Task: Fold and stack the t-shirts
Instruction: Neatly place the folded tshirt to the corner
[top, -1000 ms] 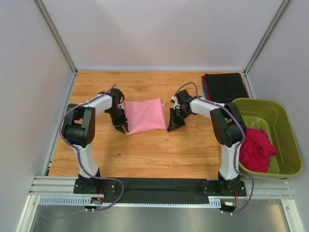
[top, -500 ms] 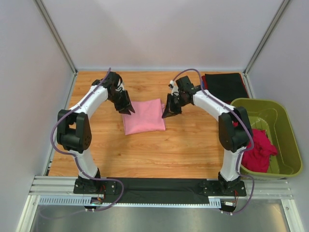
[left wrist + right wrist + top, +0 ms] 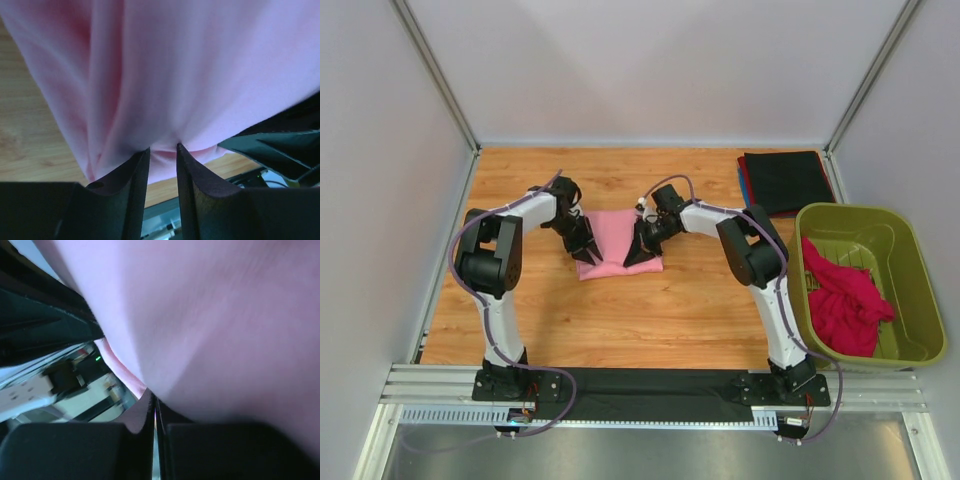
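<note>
The light pink t-shirt [image 3: 616, 236] lies in the middle of the table, folded into a small bundle. My left gripper [image 3: 583, 248] is at its left near corner and my right gripper [image 3: 634, 252] near the middle of its near edge. In the left wrist view my left gripper [image 3: 162, 147] is part open at the pink cloth [image 3: 200, 65]. In the right wrist view my right gripper [image 3: 154, 400] is closed on the edge of the pink cloth [image 3: 225, 315]. A magenta-red shirt [image 3: 845, 300] lies crumpled in the tub. A folded black shirt [image 3: 782, 180] tops a stack at the back right.
The olive-green tub [image 3: 923, 300] stands at the right edge of the table. Red and blue folded shirts [image 3: 742, 184] peek out under the black one. White walls close in the table on the left, back and right.
Both grippers moved closer together over the shirt. The pink shirt covers about the same area as before.
</note>
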Available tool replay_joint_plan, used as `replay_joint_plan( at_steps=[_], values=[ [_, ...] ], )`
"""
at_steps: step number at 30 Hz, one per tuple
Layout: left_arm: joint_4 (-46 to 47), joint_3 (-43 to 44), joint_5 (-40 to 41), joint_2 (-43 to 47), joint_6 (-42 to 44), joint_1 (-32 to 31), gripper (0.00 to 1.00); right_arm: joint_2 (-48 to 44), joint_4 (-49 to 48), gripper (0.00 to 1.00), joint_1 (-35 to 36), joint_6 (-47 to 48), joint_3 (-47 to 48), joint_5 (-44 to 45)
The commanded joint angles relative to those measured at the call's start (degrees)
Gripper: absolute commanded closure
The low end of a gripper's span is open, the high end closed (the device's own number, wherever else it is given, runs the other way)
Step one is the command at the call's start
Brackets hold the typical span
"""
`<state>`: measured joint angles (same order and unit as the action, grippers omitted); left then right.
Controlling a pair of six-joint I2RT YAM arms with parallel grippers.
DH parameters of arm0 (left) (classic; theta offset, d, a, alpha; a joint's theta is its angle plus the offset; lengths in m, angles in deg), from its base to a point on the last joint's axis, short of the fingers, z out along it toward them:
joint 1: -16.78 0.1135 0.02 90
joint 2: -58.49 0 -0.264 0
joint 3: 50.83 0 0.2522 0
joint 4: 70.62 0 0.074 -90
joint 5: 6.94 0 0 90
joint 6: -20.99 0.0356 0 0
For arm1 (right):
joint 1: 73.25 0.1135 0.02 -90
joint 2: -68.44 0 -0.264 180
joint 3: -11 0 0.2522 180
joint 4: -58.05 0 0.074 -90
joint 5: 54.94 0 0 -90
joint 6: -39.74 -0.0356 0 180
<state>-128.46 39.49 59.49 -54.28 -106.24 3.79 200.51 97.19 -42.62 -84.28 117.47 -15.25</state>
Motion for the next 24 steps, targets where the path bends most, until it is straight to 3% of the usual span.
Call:
replay_joint_plan(
  at_steps=[1, 9, 13, 19, 22, 24],
  values=[
    [-0.66, -0.62, 5.37, -2.71, 0.14, -0.10, 0.64, 3.45, -1.23, 1.00, -1.54, 1.67, -1.39, -2.34],
    [-10.83, 6.67, 12.58, -1.75, 3.48, -0.10, 0.64, -4.26, 5.02, 1.00, -2.60, 5.19, -2.44, -1.02],
    [-11.30, 10.37, 10.58, 2.98, 2.96, -0.63, 0.64, -6.91, 4.85, 1.00, -2.60, 4.40, -3.14, -1.64],
    [1.69, 2.74, -5.95, 5.11, 0.15, -2.12, 0.64, -5.07, 4.41, 1.00, -2.68, 5.63, -6.04, -1.73],
    [4.17, -2.80, -5.00, 3.27, -0.21, -2.47, 0.64, -2.79, 4.06, 1.00, -2.86, 7.30, -8.76, -0.41],
    [3.04, -5.79, -0.11, 1.95, 1.02, -2.47, 0.64, -1.56, 2.48, 1.00, -3.21, 7.39, -11.49, -0.58]
  ],
)
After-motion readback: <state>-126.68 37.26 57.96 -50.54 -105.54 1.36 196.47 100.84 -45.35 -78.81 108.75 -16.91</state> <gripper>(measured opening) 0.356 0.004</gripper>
